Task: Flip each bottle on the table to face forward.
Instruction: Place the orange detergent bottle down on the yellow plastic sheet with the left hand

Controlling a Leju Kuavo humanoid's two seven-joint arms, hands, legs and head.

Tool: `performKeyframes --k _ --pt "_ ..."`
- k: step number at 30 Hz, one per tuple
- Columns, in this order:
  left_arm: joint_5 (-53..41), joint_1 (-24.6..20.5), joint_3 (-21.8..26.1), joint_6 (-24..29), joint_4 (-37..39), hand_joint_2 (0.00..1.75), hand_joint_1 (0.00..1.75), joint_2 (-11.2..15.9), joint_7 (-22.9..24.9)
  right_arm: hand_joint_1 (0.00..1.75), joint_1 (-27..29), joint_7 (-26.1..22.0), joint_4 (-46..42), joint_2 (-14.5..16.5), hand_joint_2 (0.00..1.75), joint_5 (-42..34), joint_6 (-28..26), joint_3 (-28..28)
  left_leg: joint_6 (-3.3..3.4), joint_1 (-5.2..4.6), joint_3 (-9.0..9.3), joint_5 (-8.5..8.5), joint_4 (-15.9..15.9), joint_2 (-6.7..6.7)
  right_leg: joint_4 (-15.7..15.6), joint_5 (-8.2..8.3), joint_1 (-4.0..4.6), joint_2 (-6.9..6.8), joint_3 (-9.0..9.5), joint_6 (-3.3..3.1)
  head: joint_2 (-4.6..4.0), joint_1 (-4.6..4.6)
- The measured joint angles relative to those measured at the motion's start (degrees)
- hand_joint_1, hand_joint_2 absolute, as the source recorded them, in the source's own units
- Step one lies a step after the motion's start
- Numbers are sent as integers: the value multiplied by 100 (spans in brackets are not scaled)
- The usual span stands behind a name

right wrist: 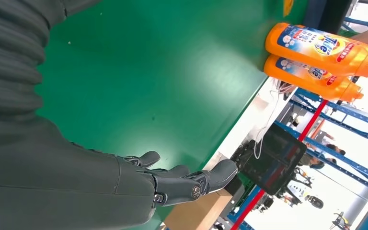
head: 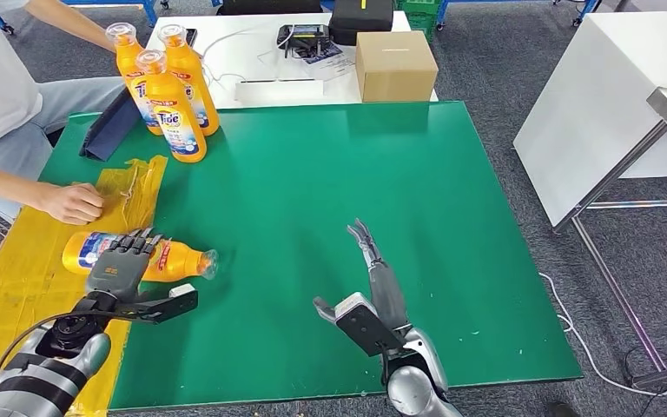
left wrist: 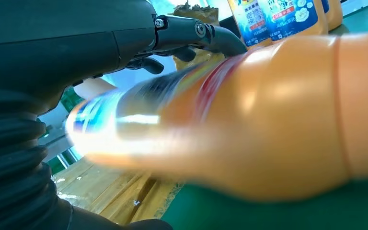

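My left hand (head: pixel 120 261) lies over the lying bottle (head: pixel 178 261) at the yellow mat's right edge, fingers curled on its body; I judge it held. My right hand (head: pixel 372 291) hovers flat, fingers apart, empty. Three bottles (head: pixel 169 95) stand at the far corner, so I think one remains.

Right hand (right wrist: pixel 172 184) open above green table (right wrist: pixel 139 72).

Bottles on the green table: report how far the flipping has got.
Done: three upright bottles stand at the far left corner. In hand: the left hand lies over the lying bottle, fingers draped over it. Left: standing it up. The right hand hovers open.
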Motion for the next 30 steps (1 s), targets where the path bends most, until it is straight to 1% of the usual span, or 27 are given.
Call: performKeyframes --k 6,11,13,15,16,17,19,20,21,23,25,27,30 --pt "66 -32 -70 -13 11 175 0 27 23 0 26 -32 -1 16 175 -65 21 -2 0 0 4 0 0 0 0 0 0 0 4 0 0 -1" --pt "75 -31 -112 226 47 175 0 -6 94 0 70 -58 -3 31 175 -125 56 -2 0 0 6 0 0 -2 0 0 0 -1 6 0 0 0" --pt "121 5 -113 536 40 87 0 -50 10 0 105 -72 -4 48 175 -147 92 3 0 0 6 0 0 -1 0 0 0 -1 6 0 0 0" --pt "377 129 -94 1007 -50 0 0 -141 -332 0 132 -80 -6 60 175 -186 130 13 0 0 5 0 0 0 0 0 -1 0 5 0 0 -1" --pt "694 236 -73 1188 -166 0 0 -202 -688 0 138 -94 -7 62 175 -228 149 20 0 -1 4 0 0 0 0 0 -1 0 5 0 0 1" --pt "1155 371 -41 1260 -336 0 0 -264 -1169 0 138 -128 -7 62 175 -288 168 30 1 -2 2 0 1 1 -1 0 -2 0 5 0 0 1" --pt "2462 731 43 1110 -845 0 0 -397 -2374 0 124 -258 -7 62 175 -459 197 60 1 -5 -1 -2 1 3 -2 0 -4 2 0 0 0 2" --pt "3052 919 85 979 -1133 0 0 -464 -2862 0 116 -328 -7 62 175 -539 204 78 2 -6 -3 -3 1 4 -3 0 -5 3 -3 1 0 2" --pt "3483 1087 122 875 -1403 0 0 -527 -3189 0 108 -381 -8 62 175 -600 209 94 2 -7 -6 -5 1 4 -5 0 -5 2 -6 1 0 2" --pt "3788 1325 185 764 -1809 0 0 -616 -3399 0 96 -427 -18 63 175 -657 214 124 2 -7 -10 -6 1 1 -7 -1 -4 1 -9 1 0 2" --pt "3821 1468 248 710 -2062 87 0 -663 -3438 0 87 -442 -37 63 175 -685 216 149 2 -5 -11 -7 1 0 -8 -2 -2 0 -10 1 0 1" --pt "3968 1556 305 591 -2230 175 0 -708 -3590 0 86 -505 -57 62 175 -759 219 169 1 -3 -11 -6 0 0 -7 -2 2 0 -10 0 0 0" --pt "4624 1725 384 230 -2506 175 0 -814 -4009 0 114 -734 -157 62 175 -1011 244 214 0 1 -9 -5 0 1 -6 -1 4 1 -10 0 0 0"
